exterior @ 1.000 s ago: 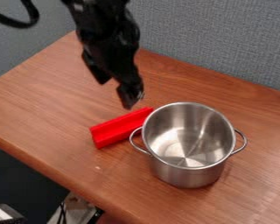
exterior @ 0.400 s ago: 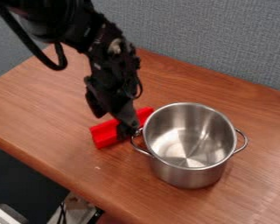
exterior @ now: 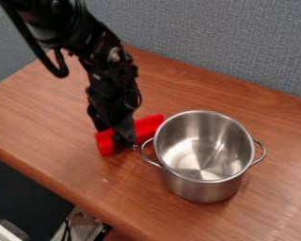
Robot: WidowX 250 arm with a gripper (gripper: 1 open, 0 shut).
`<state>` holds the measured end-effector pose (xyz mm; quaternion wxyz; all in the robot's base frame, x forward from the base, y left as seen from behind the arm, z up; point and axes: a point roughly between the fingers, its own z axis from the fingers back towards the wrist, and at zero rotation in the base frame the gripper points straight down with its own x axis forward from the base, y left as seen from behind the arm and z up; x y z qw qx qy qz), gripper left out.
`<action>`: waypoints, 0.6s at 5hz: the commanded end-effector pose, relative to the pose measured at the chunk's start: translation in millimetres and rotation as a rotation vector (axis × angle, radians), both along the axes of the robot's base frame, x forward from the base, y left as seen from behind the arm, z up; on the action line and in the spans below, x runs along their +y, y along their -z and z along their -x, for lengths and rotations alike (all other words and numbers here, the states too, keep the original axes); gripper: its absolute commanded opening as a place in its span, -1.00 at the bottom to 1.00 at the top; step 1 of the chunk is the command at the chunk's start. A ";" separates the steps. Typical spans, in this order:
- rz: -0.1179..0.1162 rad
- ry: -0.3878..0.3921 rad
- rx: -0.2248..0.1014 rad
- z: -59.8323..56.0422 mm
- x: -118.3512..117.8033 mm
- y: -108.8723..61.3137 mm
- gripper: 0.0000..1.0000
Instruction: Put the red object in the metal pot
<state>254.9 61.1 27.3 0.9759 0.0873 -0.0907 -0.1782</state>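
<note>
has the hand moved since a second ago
Yes. The hand has come down and left, away from the metal pot, onto the red object.

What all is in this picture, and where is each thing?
red object: one, bright red, lying on the table just left of the pot, its middle hidden behind the fingers
metal pot: one, shiny silver, upright on the right part of the table, nothing visible inside it
table: one, brown wood, carrying the block and the pot
wall: grey, behind the table
robot arm: one, black, reaching down from the upper left
fingers: black, lowered right over the red object; whether they have closed on it cannot be told from this view
</note>
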 end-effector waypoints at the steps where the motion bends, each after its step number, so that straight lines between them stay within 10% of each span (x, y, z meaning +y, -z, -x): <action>1: 0.010 0.036 -0.018 -13.8 11.1 -15.5 -1.00; 3: 0.083 -0.075 -0.089 -26.0 73.6 -92.7 -1.00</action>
